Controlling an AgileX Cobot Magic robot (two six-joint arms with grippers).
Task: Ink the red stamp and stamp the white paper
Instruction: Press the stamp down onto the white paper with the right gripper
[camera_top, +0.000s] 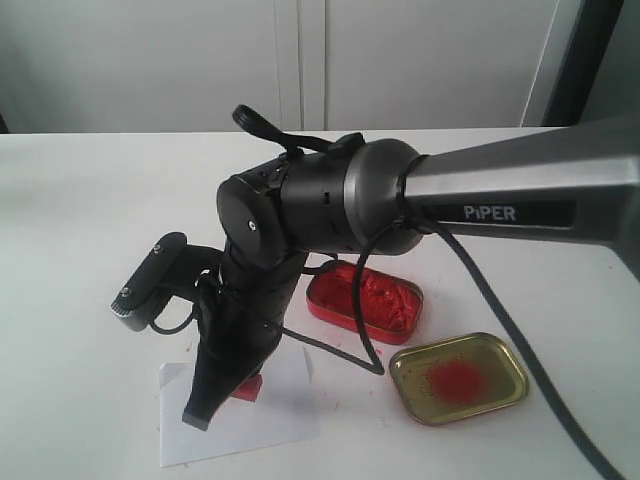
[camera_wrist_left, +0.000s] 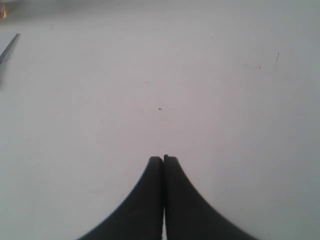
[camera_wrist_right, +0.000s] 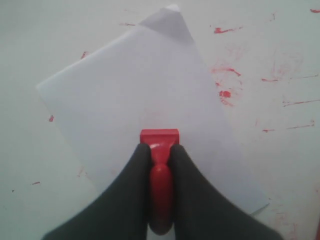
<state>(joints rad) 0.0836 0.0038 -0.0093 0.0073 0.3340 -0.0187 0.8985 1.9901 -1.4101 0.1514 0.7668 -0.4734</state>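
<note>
My right gripper (camera_wrist_right: 159, 150) is shut on the handle of the red stamp (camera_wrist_right: 160, 142), whose square base rests on or just above the white paper (camera_wrist_right: 135, 90). In the exterior view the right gripper (camera_top: 222, 395) reaches down over the white paper (camera_top: 270, 415) at the front left, and a bit of the red stamp (camera_top: 247, 387) shows beside the fingers. The paper's folded corner points away from the gripper. No imprint shows on the bare paper. My left gripper (camera_wrist_left: 163, 159) is shut on nothing above bare white table.
The red tin of ink paste (camera_top: 365, 298) lies open right of the paper. The gold tin lid (camera_top: 458, 377) with a red smear sits at the front right. Red ink smudges (camera_wrist_right: 226, 94) mark the table beside the paper. A black cable (camera_top: 345, 350) loops between paper and tins.
</note>
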